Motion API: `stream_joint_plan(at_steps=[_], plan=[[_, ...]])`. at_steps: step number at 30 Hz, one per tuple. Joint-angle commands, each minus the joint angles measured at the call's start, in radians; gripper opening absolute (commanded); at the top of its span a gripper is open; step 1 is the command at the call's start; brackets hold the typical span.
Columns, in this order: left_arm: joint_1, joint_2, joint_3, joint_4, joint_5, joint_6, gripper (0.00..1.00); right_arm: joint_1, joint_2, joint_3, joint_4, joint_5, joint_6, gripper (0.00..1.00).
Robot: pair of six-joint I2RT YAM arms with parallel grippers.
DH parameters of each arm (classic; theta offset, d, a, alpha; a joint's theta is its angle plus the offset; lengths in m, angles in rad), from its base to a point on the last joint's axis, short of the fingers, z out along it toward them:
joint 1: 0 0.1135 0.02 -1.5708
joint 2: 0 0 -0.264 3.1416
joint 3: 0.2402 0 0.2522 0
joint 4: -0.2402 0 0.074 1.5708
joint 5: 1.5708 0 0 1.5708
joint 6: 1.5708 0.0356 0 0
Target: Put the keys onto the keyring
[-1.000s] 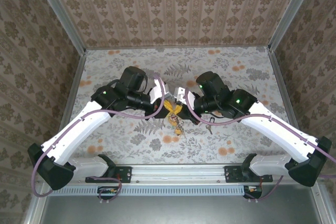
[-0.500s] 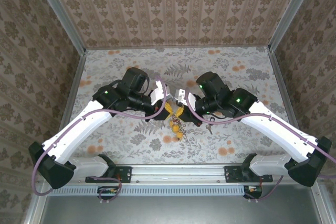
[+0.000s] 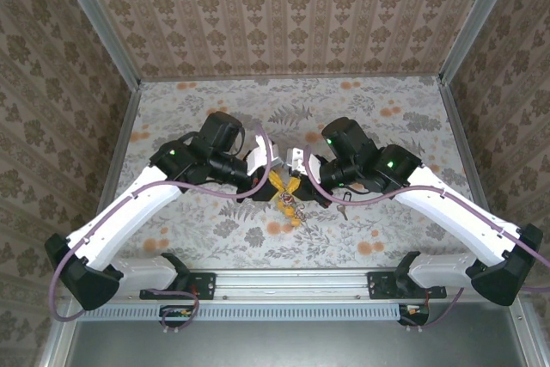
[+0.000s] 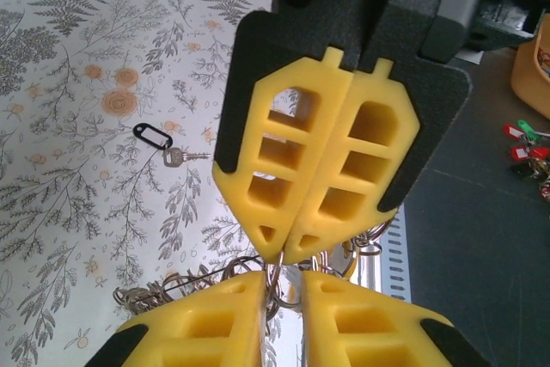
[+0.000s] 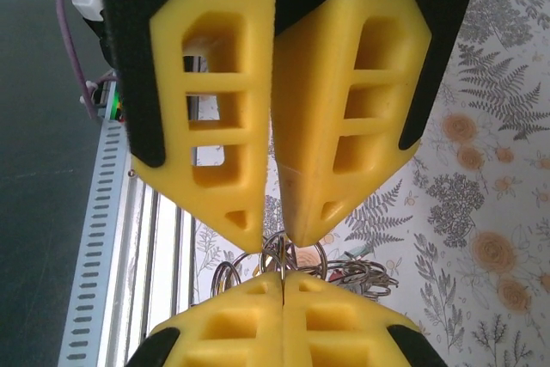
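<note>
The keyring (image 3: pixel 290 204) is a bunch of thin metal loops with small keys and coloured bits, hanging above the table's middle between both grippers. My left gripper (image 3: pixel 275 180) reaches for it from the left. In the left wrist view its yellow fingers (image 4: pixel 215 328) stand slightly apart with the ring's loops (image 4: pixel 277 274) loose at the gap. My right gripper (image 3: pixel 297 181) is shut on one thin loop (image 5: pixel 282 257), tip to tip against the left one. A loose grey key (image 4: pixel 174 156) with a black tag (image 4: pixel 153 137) lies on the table, also visible under the right arm (image 3: pixel 342 210).
Patterned walls enclose the floral table (image 3: pixel 387 126) on three sides. A slotted metal rail (image 3: pixel 292 285) runs along the near edge. Beyond the table's edge, coloured tags (image 4: pixel 526 148) and an orange container (image 4: pixel 534 58) sit on a dark floor.
The left arm has shifted slightly toward the near edge and the hanging bunch has moved a little toward the near edge. Both grippers' openings are unchanged.
</note>
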Motion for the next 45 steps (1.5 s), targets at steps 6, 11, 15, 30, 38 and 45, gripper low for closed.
stream_joint_plan(at_steps=[6,11,15,30,38,45], plan=[[-0.037,0.004,-0.005,-0.014,0.001,0.024,0.19,-0.001,-0.016,0.041,0.072,-0.059,-0.038,0.0],[-0.043,0.013,-0.008,-0.006,0.007,0.026,0.21,-0.002,-0.022,0.035,0.087,-0.074,-0.032,0.0],[-0.042,-0.002,-0.032,0.006,-0.003,0.021,0.22,-0.003,-0.027,0.028,0.101,-0.09,-0.028,0.0],[0.021,-0.108,-0.105,0.141,0.048,-0.052,0.21,-0.017,-0.059,-0.014,0.146,-0.127,0.011,0.0],[-0.001,-0.094,-0.094,0.148,0.036,-0.046,0.16,-0.018,-0.055,-0.009,0.157,-0.146,0.017,0.0],[0.0,-0.085,-0.094,0.173,0.039,-0.054,0.0,-0.018,-0.062,-0.014,0.158,-0.156,0.012,0.0]])
